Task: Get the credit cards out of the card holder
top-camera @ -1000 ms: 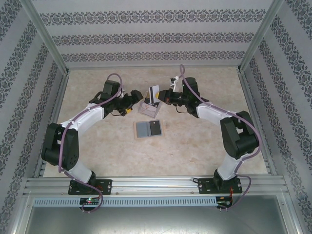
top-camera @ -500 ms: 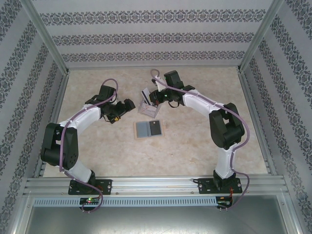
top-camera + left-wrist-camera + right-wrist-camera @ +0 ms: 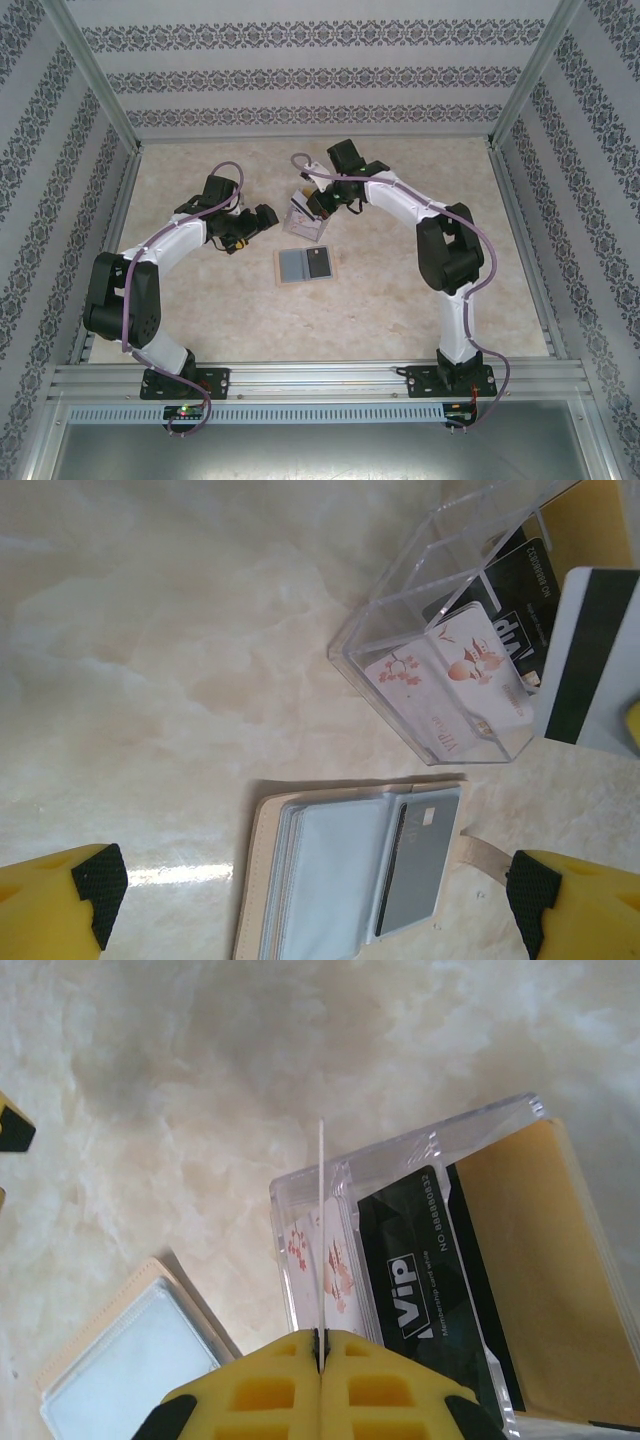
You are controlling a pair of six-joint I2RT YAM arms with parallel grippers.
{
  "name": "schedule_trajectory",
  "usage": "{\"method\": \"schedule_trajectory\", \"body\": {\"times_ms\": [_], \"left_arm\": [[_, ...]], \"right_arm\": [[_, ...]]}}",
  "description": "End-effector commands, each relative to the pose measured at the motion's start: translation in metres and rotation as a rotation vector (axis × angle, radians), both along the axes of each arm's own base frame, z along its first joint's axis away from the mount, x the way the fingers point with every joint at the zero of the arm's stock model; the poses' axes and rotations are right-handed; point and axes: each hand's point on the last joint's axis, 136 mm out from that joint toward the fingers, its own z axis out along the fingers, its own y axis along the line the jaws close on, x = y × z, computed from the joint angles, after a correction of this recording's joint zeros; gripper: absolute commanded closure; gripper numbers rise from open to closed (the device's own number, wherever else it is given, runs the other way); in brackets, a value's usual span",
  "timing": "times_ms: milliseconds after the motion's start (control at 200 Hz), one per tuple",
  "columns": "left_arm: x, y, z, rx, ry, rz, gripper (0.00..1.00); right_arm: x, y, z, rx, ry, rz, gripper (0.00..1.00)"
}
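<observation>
Top external | marble table (patterned walls) | left claw wide | right claw pinching card

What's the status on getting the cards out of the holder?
Left fingers open, clear of the card holder. Right fingers shut on a striped card at the clear box. One grey card in the holder's sleeve. Nothing blocking.

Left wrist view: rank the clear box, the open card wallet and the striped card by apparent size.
1. clear box and card wallet: about alike; the wallet is cropped by the frame.
2. striped card: smallest, though also cropped at the edge.
</observation>
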Motion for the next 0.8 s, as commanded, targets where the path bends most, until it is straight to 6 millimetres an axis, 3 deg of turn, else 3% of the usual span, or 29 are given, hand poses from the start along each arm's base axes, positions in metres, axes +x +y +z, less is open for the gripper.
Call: {"method": "schedule_trajectory", "body": {"times_ms": [0, 245, 355, 400, 505, 649, 799], "left_arm": [[-0.005, 0.000, -0.002, -0.010, 0.021, -0.016, 0.01], [-0.005, -0.001, -0.003, -0.017, 0.026, -0.020, 0.01], [-0.005, -0.001, -0.002, -0.017, 0.023, -0.022, 0.01], [-0.005, -0.001, -0.001, -0.017, 0.021, -0.024, 0.01], [-0.004, -0.002, 0.002, -0.016, 0.015, -0.029, 0.01], [-0.003, -0.004, 0.005, -0.027, 0.007, -0.036, 0.01], [-0.006, -0.007, 0.006, -0.048, 0.007, -0.046, 0.00]], "right_arm": [[-0.009, -0.002, -0.015, -0.073, 0.019, 0.065, 0.96], [-0.008, 0.001, -0.023, -0.106, 0.032, 0.089, 0.91], [-0.012, 0.004, -0.021, -0.103, 0.047, 0.106, 0.81], [-0.012, 0.005, -0.019, -0.103, 0.053, 0.095, 0.72], [-0.010, 0.004, -0.006, -0.090, 0.039, 0.061, 0.58], [-0.009, -0.001, 0.028, -0.058, 0.000, -0.018, 0.54], [-0.017, -0.021, 0.056, -0.024, -0.006, -0.220, 0.44]]}}
